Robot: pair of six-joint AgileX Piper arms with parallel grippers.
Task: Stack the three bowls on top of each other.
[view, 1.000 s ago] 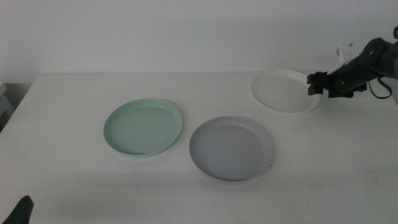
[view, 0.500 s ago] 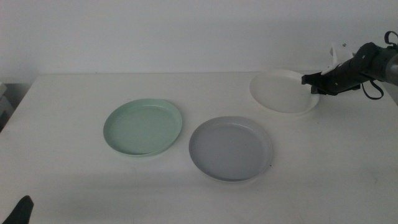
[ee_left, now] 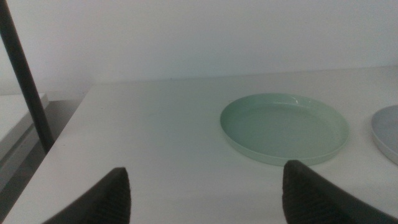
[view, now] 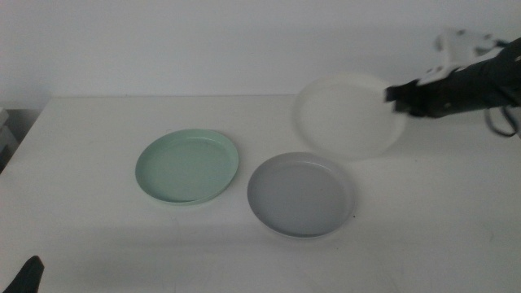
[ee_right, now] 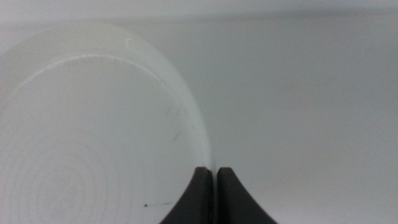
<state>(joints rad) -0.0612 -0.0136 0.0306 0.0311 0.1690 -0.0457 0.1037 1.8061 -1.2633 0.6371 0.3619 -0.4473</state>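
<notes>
My right gripper [view: 395,95] is shut on the rim of the white bowl [view: 348,115], which hangs tilted in the air above the table, up and to the right of the grey bowl [view: 302,194]. In the right wrist view the two jaws pinch the white bowl [ee_right: 93,143] at its edge, my right gripper [ee_right: 216,177] closed tight. The mint green bowl [view: 187,166] rests on the table left of the grey one and also shows as the mint green bowl [ee_left: 285,127] in the left wrist view. My left gripper [ee_left: 205,186] waits open at the table's near left corner.
The white table [view: 98,228] ends at its left edge beside a dark pole [ee_left: 25,74] and a lower grey surface. A white wall stands behind the table. The grey bowl's rim [ee_left: 387,134] shows at the edge of the left wrist view.
The right gripper has lifted the white bowl off the table's far right and carried it left and upward, tilted. The green and grey bowls and the left arm have not moved.
</notes>
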